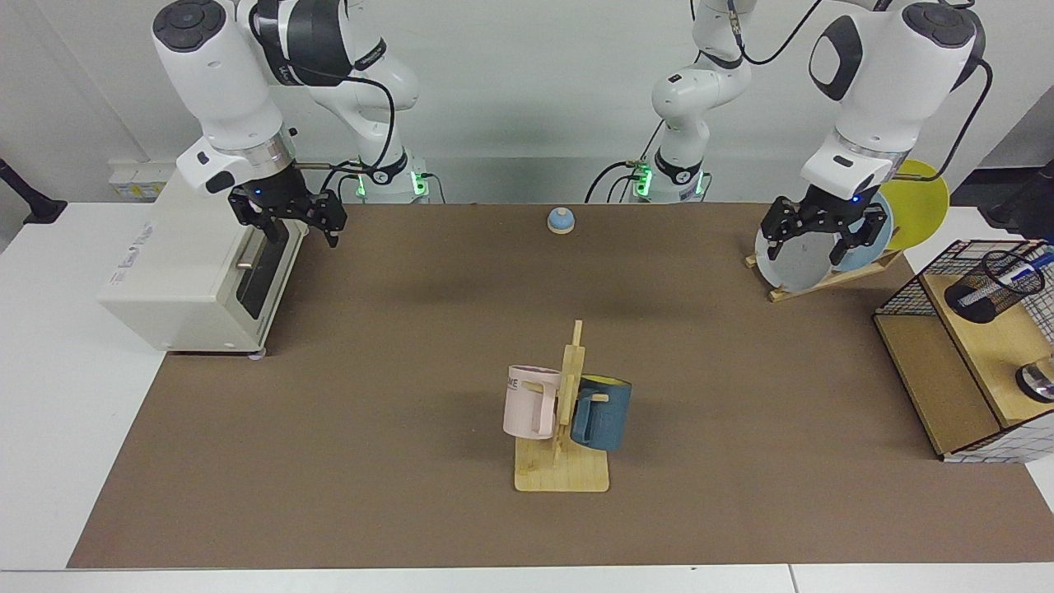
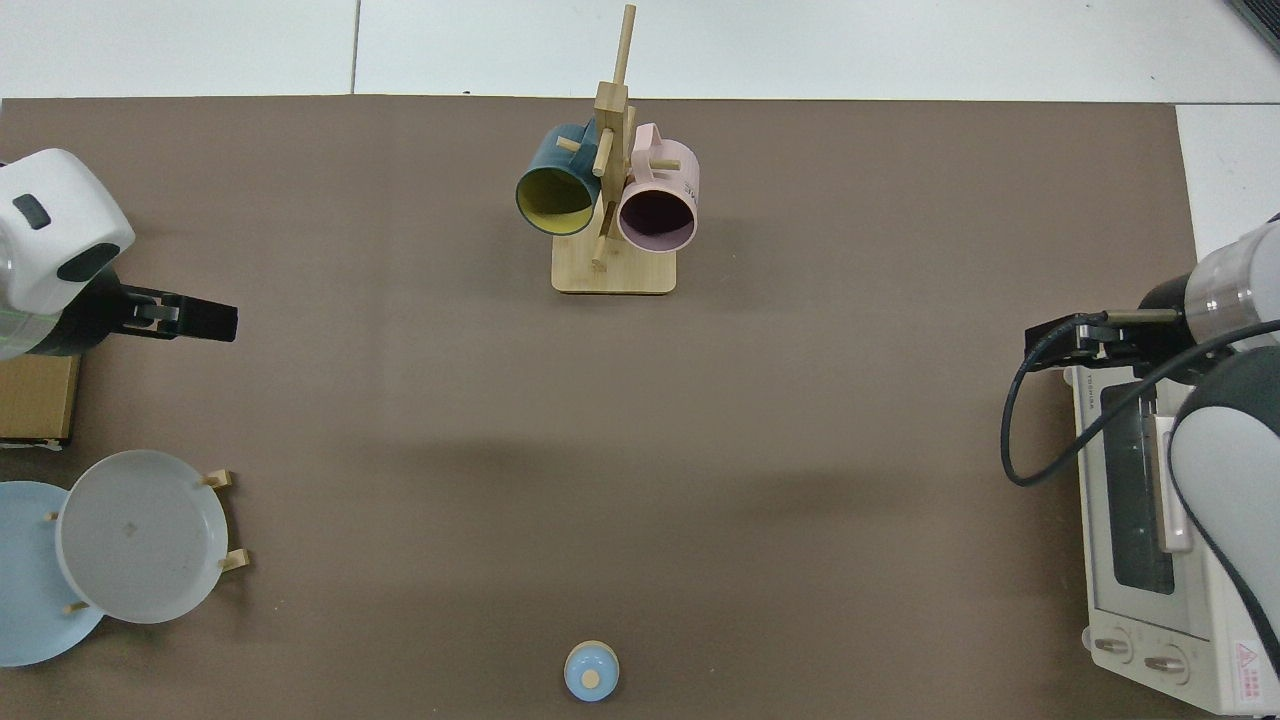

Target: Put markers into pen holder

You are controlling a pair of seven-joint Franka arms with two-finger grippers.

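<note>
The pen holder (image 1: pixel 986 288), a small black mesh cup, stands on the wooden shelf at the far right of the facing view. The marker (image 1: pixel 1018 276), white with blue ends, leans inside it, its top poking over the rim. My left gripper (image 1: pixel 819 237) hangs open and empty in front of the plates, well to the left of the holder. From above, that left gripper (image 2: pixel 200 322) shows at the left edge; holder and marker are out of that view. My right gripper (image 1: pixel 288 221) waits open beside the toaster oven (image 1: pixel 189 272).
A wire-grid and wood shelf box (image 1: pixel 947 379) holds the cup. Grey, blue and yellow plates lean in a rack (image 1: pixel 823 280) behind the left gripper. A wooden mug tree (image 1: pixel 564 469) with a pink and a blue mug stands mid-table. A small blue knob (image 1: pixel 560 220) sits at the back.
</note>
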